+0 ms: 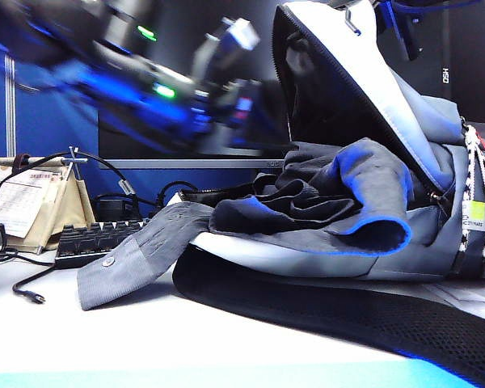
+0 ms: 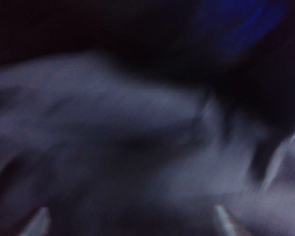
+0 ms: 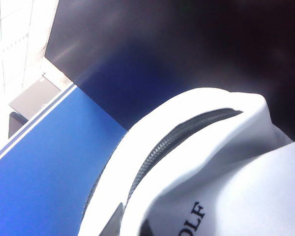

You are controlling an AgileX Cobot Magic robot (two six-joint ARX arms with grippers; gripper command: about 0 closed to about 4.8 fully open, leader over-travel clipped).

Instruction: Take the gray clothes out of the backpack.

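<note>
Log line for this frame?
left gripper: blurred, above gray clothes | right gripper: shut, lifting backpack flap | clothes: partly out

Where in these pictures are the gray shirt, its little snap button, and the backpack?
gray shirt [image 1: 364,182]: exterior view, bunched fabric spilling from the bag's mouth.
snap button [image 1: 107,261]: exterior view, on the cuff lying on the table.
backpack [image 1: 339,48]: exterior view, pale raised flap.

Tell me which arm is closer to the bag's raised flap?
Right. The right gripper pinches the top of the flap. The left gripper is blurred in the air, off to the flap's left.
</note>
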